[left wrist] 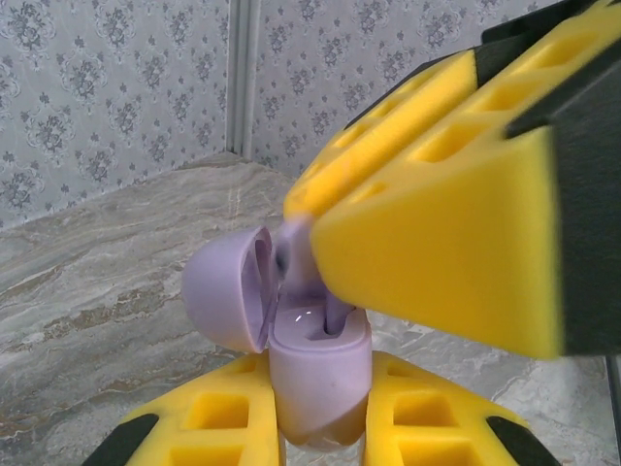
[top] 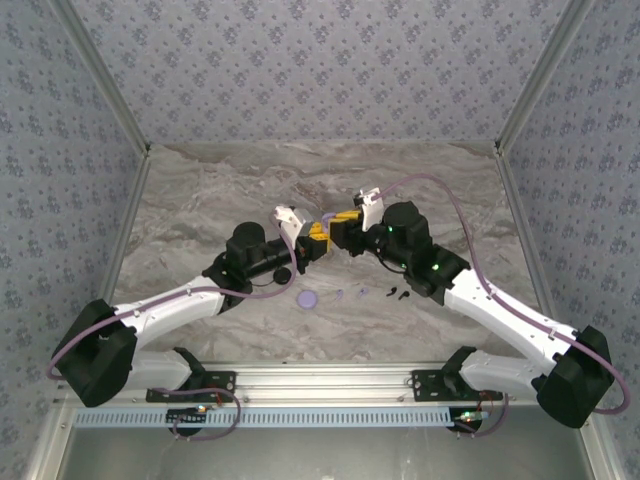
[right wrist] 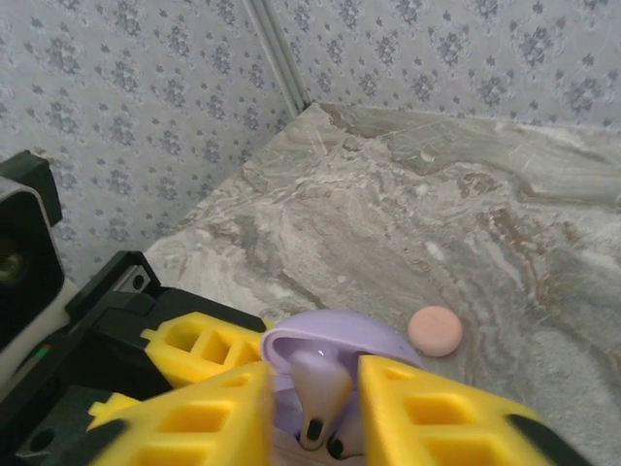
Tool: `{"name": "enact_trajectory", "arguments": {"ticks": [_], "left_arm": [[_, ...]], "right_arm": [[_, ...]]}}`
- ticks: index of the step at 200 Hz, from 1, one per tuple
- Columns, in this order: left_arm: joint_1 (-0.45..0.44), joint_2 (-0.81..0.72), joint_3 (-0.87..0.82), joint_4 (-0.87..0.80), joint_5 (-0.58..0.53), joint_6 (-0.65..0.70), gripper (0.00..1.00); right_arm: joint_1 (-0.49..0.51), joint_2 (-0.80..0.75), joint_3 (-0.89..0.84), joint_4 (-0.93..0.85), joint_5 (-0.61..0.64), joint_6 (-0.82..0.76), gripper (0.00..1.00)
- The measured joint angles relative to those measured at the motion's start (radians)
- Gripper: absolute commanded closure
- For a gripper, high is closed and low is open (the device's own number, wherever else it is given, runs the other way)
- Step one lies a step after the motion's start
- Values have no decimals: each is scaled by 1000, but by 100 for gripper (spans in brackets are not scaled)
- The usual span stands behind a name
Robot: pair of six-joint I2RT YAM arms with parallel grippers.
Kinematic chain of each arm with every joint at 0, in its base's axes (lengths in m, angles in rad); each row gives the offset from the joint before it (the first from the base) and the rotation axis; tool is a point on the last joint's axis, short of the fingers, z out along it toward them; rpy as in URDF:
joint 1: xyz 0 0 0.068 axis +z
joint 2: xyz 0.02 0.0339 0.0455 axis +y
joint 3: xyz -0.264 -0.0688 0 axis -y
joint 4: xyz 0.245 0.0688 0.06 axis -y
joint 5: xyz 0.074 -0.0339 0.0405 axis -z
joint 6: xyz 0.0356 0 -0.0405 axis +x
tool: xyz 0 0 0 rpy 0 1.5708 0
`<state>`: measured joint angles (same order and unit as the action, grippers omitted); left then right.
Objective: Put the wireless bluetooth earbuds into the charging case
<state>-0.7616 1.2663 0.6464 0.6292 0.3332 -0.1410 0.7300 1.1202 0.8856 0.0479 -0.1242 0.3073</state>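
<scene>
My left gripper is shut on the pale purple charging case, held upright above the table with its lid swung open to the left. My right gripper is opening around a pale purple earbud, whose stem reaches down into a socket of the case. In the top view both grippers meet at mid-table, left and right. On the table in front lie two black earbuds and two tiny purple pieces.
A purple round disc lies on the marble table near the loose pieces. A pink disc rests just beyond the case. Patterned walls close in the back and both sides.
</scene>
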Motion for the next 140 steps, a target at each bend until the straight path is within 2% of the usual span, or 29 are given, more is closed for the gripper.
{"name": "enact_trajectory", "arguments": {"ticks": [60,82,93,140], "left_arm": [[0,0,0,13,9,0,100],[0,0,0,28,22,0,100],[0,0,0,32,24,0,100],[0,-7,0,69,61,23,100]], "right_arm": [[-90,-53,49,-46,-99,20,24],[-150,-85,71,-54,-166,42,15],[-177,-90,82,-67,-203,47,14],[-249,-14,288,-341,-353,13,1]]}}
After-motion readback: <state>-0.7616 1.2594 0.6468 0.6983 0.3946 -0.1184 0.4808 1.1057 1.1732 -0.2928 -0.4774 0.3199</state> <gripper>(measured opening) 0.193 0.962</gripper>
